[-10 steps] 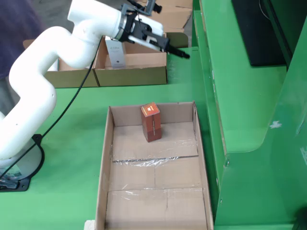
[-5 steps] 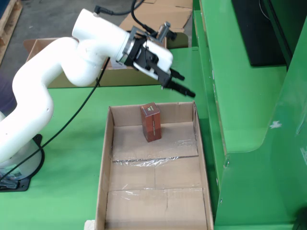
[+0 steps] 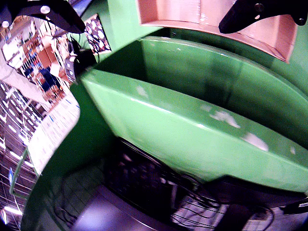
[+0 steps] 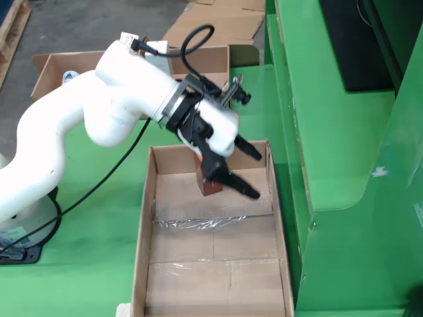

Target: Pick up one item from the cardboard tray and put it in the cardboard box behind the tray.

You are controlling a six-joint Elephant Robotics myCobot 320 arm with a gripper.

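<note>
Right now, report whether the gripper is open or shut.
Open: the gripper has its two black fingers spread apart above the cardboard tray, holding nothing.

**boxfan88:** ok quick count from the fixed view. One white jointed robot arm (image 4: 99,112), one black two-fingered pincer (image 4: 246,173). One long shallow brown cardboard tray (image 4: 147,218) on the green surface (image 4: 99,231).

**gripguy:** and items in the tray?

**boxfan88:** just one, a small reddish-brown block (image 4: 210,186). Behind the tray I count two more brown cardboard boxes, an open one (image 4: 56,66) and one with flattened flaps (image 4: 211,26).
</note>
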